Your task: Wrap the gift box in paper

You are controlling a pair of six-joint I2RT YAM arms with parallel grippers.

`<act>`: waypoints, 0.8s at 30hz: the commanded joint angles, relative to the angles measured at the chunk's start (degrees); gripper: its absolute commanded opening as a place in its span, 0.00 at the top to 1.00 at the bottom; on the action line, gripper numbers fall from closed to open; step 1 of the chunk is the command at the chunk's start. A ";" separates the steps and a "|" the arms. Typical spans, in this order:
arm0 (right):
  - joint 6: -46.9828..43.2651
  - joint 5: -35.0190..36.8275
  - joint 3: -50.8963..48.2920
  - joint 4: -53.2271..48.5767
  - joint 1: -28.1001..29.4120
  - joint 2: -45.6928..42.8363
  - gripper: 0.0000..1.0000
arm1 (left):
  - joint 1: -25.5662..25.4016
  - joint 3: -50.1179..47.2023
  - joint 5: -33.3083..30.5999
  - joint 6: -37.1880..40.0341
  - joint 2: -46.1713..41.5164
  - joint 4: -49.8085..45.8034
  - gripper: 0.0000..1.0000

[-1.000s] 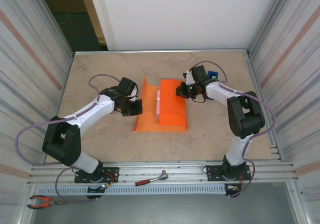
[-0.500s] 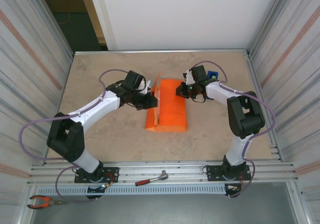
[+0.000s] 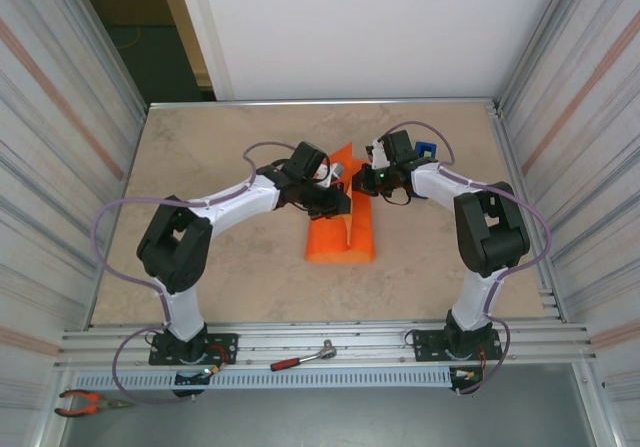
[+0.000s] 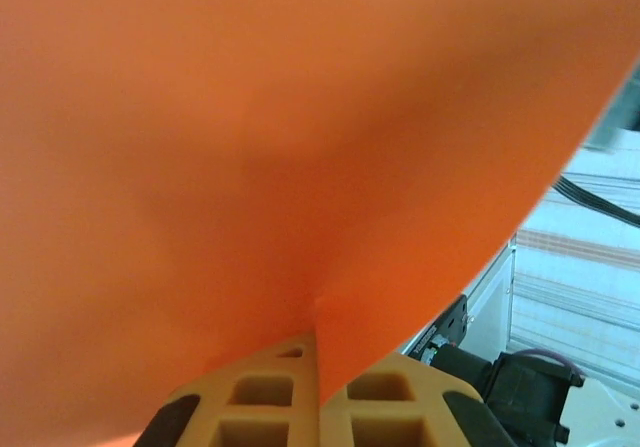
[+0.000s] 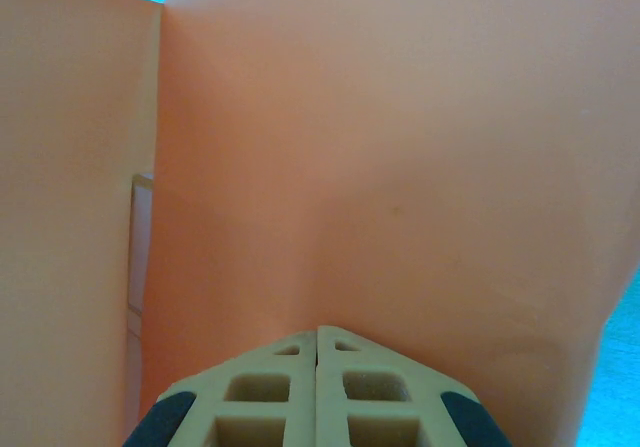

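On the beige table (image 3: 200, 257), inside its metal-walled cell, my left gripper (image 3: 337, 201) has swept in from the left over the past second. It has carried the left flap of the paper (image 3: 350, 245) up and across the middle. The orange sheet lay half open a moment ago and now stands as a narrow, tented bundle. My left jaws are clamped fully together on the flap's edge, which rises straight out from between the pads. My right gripper (image 3: 362, 180) has not moved. Its jaws are closed just as tight, and they appear to press on the folded-over right flap. The gift box (image 5: 141, 252) sits under the folds, with a pale sliver of it showing between two walls of paper. I judge the first wrap across the top nearly closed. The flaps have yet to overlap flat, and the blue tape dispenser (image 3: 425, 151) sits unused behind my right arm.
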 commanded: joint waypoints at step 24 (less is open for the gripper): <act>0.13 2.80 -3.10 -4.89 2.08 3.78 1.00 | -1.96 3.62 0.90 -7.05 8.16 10.41 1.00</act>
